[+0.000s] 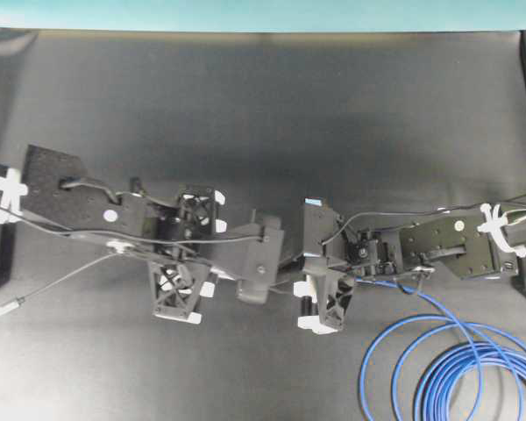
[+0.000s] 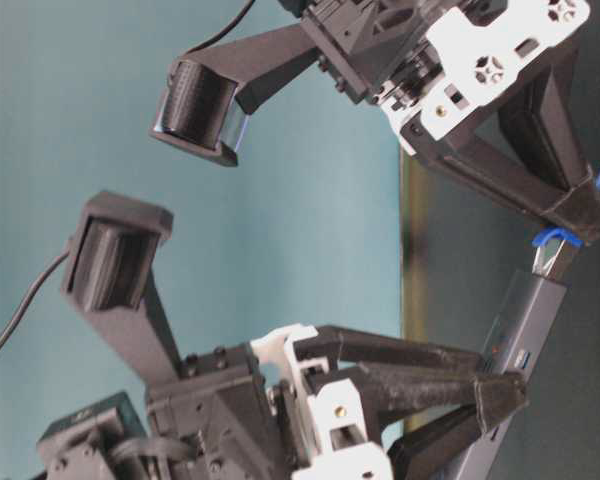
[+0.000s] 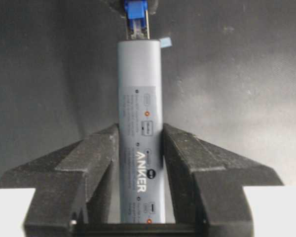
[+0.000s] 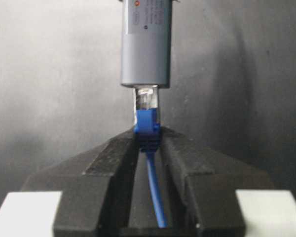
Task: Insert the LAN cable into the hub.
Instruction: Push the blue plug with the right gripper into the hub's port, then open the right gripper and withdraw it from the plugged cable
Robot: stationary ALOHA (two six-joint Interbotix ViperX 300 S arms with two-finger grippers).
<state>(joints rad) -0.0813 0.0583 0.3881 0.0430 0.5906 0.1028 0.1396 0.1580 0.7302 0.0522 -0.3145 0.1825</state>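
The dark surface (image 1: 245,96) lies below both arms, and the blue cable (image 1: 438,368) coils on it beside the right arm, running up into the right hand (image 4: 148,143). That hand is closed on the cable's blue boot, with the clear plug (image 4: 147,102) sticking out just past its fingertips. The left hand (image 3: 140,148) is closed around the hub (image 3: 139,123), gripping it across its width with the labelled face up and the port end reaching well beyond its fingers.

In both wrist views the plug meets the hub's end face and looks only partly entered; much of the clear body shows outside.

To finish well, the right hand should push straight along the hub's long axis, keeping plug and port in one line. The left hand should brace firmly so the hub does not slide back through its fingers. Any sideways tilt may jam the plug, so correct the angle before adding force.
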